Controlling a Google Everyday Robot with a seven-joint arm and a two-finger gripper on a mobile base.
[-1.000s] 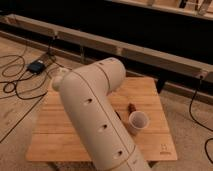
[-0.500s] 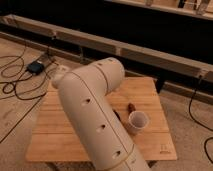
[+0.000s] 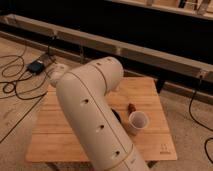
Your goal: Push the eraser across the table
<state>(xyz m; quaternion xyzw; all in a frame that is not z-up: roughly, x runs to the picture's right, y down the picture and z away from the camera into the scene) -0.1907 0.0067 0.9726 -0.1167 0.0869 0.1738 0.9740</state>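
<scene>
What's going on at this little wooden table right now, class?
A robot's thick white arm bends low over the small light-wood table and blocks much of its top. The gripper is hidden behind the arm, so where it sits cannot be seen. Right of the arm stand a pale cup and a small brown object, with a dark edge showing beside the arm. It may be the eraser, but that cannot be told.

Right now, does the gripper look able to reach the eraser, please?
Possibly, but unconfirmed: the gripper is out of view, and the arm covers much of the table. Only a dark edge, possibly the eraser, shows beside the cup.
</scene>
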